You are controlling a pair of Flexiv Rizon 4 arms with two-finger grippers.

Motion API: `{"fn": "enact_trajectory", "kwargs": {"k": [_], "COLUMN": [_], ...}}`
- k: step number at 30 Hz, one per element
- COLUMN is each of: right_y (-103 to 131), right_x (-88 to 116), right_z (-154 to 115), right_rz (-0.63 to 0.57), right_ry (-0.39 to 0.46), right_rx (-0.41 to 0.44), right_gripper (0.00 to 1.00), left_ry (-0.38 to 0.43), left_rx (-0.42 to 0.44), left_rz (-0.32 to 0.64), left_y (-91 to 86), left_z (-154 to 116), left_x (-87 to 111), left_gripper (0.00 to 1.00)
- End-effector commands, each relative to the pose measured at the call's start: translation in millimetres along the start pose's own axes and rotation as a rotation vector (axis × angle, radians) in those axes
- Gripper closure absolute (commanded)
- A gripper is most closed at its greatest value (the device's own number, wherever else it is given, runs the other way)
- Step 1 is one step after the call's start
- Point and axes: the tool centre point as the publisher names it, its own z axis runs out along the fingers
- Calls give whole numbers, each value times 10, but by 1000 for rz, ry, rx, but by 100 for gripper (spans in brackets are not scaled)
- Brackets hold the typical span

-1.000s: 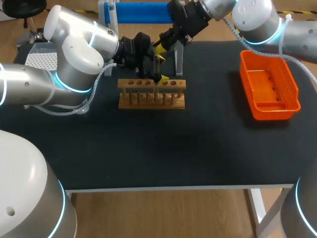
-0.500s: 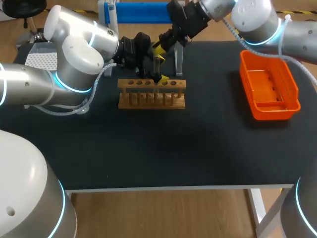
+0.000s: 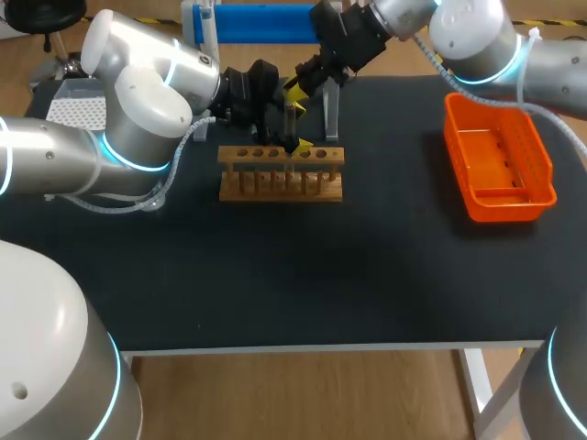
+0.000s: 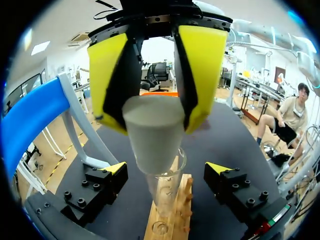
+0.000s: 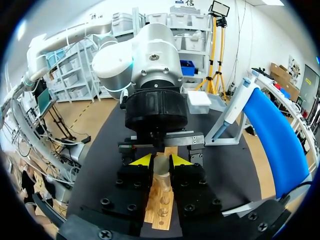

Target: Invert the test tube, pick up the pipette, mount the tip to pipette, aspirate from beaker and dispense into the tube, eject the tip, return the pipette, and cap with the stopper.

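Observation:
A glass test tube (image 4: 168, 187) stands upright in the wooden rack (image 3: 281, 174). In the left wrist view, a pale tapered stopper (image 4: 152, 132) has its narrow end at the tube's mouth. My right gripper (image 5: 161, 161) (image 3: 292, 92) comes down from above and is shut on the stopper (image 5: 161, 167); it sits behind the rack in the head view. My left gripper (image 4: 166, 170) is open, one finger on each side of the tube without touching it, just above the rack (image 4: 167, 222). It shows at the rack's rear edge (image 3: 293, 144) in the head view.
An orange basket (image 3: 541, 174) lies at the right of the table. A blue stand (image 3: 257, 20) at the back holds the pipette (image 5: 234, 107). A white tip box (image 3: 73, 110) sits at the far left.

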Motion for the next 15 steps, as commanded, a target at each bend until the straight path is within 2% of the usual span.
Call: {"fn": "enact_trajectory", "kwargs": {"k": [1, 15], "right_y": [16, 36], "right_x": [-7, -33], "right_z": [-23, -16], "right_rz": [-5, -13], "right_ry": [-2, -3], "right_rx": [0, 5], "right_gripper": [100, 100], "left_ry": [5, 5], "left_rx": [-4, -4], "left_rz": [-1, -1], "left_y": [-5, -5], "left_z": [-2, -2], "left_x": [-14, -14], "left_gripper": [0, 0]}}
